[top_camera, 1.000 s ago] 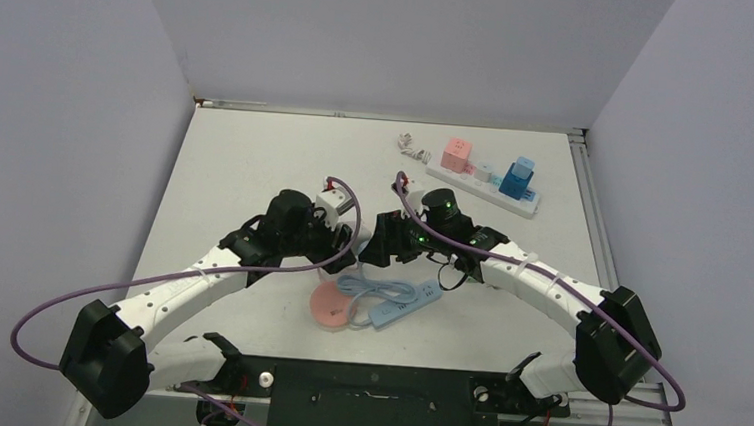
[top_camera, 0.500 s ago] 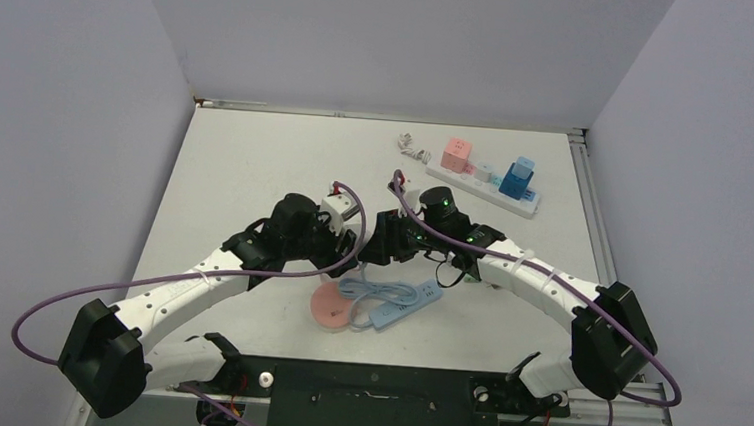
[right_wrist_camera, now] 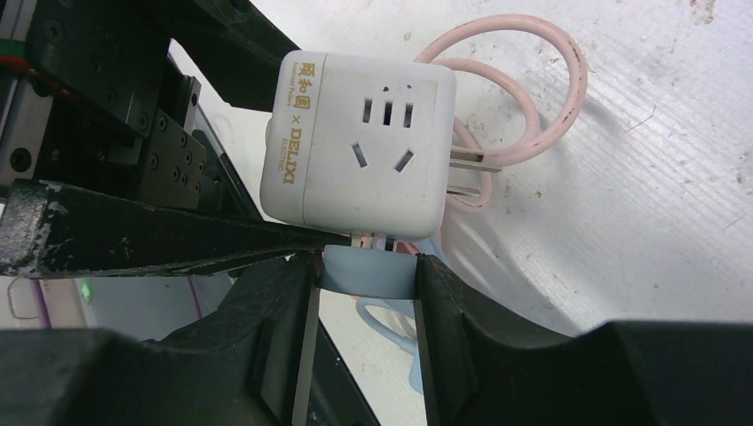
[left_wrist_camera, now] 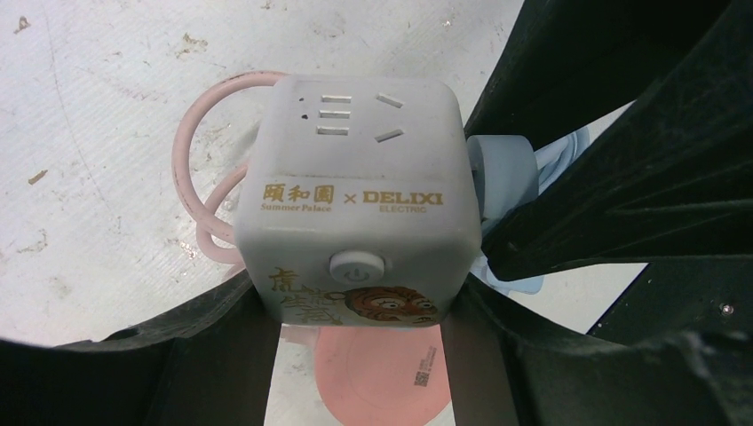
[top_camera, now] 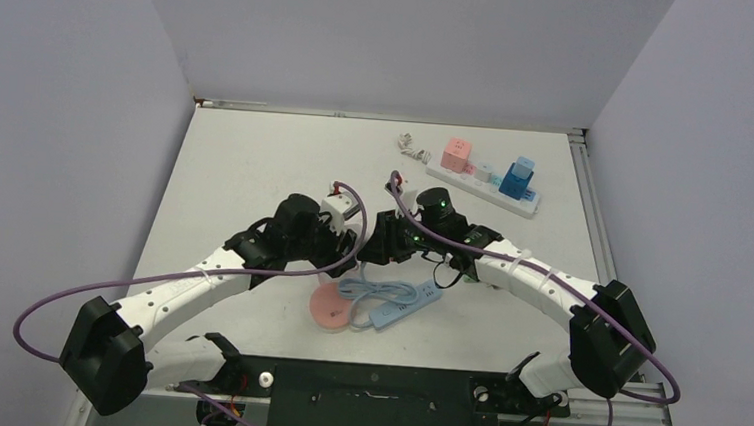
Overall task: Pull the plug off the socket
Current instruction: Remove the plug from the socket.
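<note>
The socket is a white cube with gold lettering and a tiger picture. My left gripper is shut on its lower sides and holds it above the table. A light blue plug sticks out of the cube's right face. In the right wrist view that plug sits under the cube, with a sliver of its metal prongs showing between the two. My right gripper is shut on the plug, both fingers against its sides. From above, the two grippers meet at the cube.
A pink cable loops on the table behind the cube. A pink disc and a light blue strip with coiled blue cable lie just in front. A white power strip carrying pink and blue adapters lies at the back right.
My right gripper's fingers have come together onto the plug. Both arms shifted only slightly, and the cube sits in about the same place.
</note>
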`<state>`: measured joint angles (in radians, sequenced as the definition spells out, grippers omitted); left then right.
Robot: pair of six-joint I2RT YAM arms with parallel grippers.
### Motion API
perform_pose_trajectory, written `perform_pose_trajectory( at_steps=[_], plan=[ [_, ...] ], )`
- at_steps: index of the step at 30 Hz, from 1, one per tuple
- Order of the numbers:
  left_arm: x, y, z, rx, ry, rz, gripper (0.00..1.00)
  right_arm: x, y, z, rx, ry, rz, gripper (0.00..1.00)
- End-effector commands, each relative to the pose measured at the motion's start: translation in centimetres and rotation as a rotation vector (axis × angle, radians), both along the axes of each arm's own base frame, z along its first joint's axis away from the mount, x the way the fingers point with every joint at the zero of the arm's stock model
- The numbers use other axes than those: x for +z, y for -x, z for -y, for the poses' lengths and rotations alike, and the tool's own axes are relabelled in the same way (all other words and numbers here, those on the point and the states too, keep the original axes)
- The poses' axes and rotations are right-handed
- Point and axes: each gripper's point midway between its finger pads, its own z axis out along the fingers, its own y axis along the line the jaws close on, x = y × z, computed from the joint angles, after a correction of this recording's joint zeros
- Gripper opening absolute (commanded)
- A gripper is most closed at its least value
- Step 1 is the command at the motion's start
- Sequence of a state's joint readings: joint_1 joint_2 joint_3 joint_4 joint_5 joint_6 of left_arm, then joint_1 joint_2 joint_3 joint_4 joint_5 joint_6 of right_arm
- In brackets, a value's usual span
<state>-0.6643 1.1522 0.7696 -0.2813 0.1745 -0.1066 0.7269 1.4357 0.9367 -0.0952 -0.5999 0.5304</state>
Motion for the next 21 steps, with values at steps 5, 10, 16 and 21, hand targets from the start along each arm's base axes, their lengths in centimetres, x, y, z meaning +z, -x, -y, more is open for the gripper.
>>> perform_pose_trajectory(
  at_steps=[5,10,16,21],
  plan=[
    [1.4,-3.2,-1.6,0.141,-0.013,0.029,0.00,3.4,1.0,-1.6,0.017,0.013,0.188,0.05],
    [1.5,-3.2,-1.3,0.128,0.024,0.016,0.00,3.7,1.1,-1.3,-0.009,0.015,0.220,0.05],
    [2.4,-3.0,-0.7,0.095,0.104,0.015,0.00,2.9,-0.6,1.1,-0.072,-0.027,0.167,0.05],
    [3.0,-3.0,-0.4,0.075,0.152,0.015,0.00,1.9,-1.6,3.0,-0.112,-0.044,0.130,0.05]
  ],
)
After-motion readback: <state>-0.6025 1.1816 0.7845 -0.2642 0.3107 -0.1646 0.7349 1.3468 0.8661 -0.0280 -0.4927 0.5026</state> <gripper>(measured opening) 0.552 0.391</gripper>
